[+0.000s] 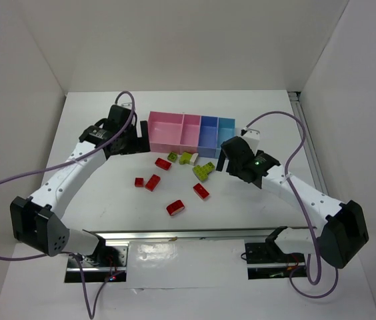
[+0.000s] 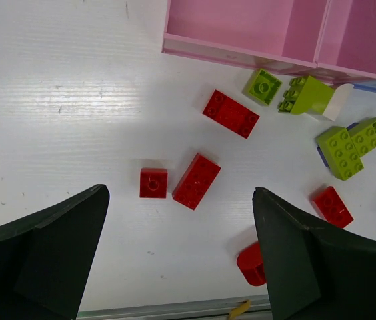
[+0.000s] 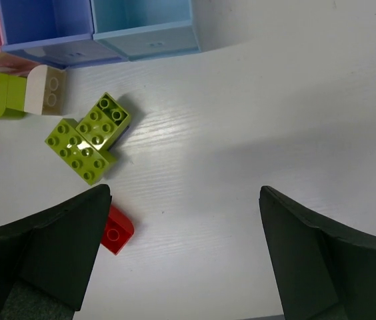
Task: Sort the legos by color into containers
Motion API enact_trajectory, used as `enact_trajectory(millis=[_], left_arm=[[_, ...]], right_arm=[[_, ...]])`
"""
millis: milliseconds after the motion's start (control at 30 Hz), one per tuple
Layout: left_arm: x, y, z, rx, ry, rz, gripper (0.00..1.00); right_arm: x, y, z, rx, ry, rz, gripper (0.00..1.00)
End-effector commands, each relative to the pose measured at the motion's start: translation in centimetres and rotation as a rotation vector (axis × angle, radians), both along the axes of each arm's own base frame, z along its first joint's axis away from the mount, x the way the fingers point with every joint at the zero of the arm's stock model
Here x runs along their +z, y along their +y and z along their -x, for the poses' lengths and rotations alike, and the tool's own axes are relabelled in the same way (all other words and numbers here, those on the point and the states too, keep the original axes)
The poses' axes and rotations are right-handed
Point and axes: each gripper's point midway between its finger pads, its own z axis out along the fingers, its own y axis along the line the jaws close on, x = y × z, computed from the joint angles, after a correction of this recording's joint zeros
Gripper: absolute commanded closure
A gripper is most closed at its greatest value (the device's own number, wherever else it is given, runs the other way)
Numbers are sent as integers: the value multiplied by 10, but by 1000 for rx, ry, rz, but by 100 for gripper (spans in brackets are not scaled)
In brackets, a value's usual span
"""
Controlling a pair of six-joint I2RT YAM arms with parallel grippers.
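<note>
containers (image 1: 168, 133): joined row of four open bins at 12 o'clock on the table (image 1: 121, 200); reading from 9 to 3 o'clock, a wide pink, a narrower pink, a blue and a paler blue. legos: loose on the table at 6 o'clock from the bins. reds: a long brick (image 2: 231, 113); a small square (image 2: 153, 183) with a second long brick (image 2: 196, 181) just beside it at 3 o'clock; a short brick (image 2: 332, 206); a rounded piece (image 2: 253, 263) at 6 o'clock, partly hidden by a finger. yellow-greens: a small square (image 2: 263, 87) near the pink front wall; a curved piece (image 2: 306, 95) touching a whitish piece (image 2: 337, 102); an l-shaped cluster (image 3: 89, 138) at 6 o'clock from the blue bins. left gripper (image 2: 180, 193): fingers spread wide, nothing between them, over the red bricks. right gripper (image 3: 185, 190): fingers spread wide, nothing between them, over bare table at 4 o'clock from the green cluster.
</note>
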Motion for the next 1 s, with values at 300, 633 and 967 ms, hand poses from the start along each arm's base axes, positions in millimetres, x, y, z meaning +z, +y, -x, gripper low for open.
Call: enact_trajectory(millis=[300, 633, 967], left_arm=[[17, -7, -5, 22, -70, 100, 0], [31, -16, -8, -7, -104, 144, 0], [31, -25, -6, -62, -99, 175, 0]], right_arm=[[2, 6, 4, 90, -31, -30, 0], [-12, 29, 15, 226, -13, -43, 0], [-39, 89, 38, 551, 70, 52, 0]])
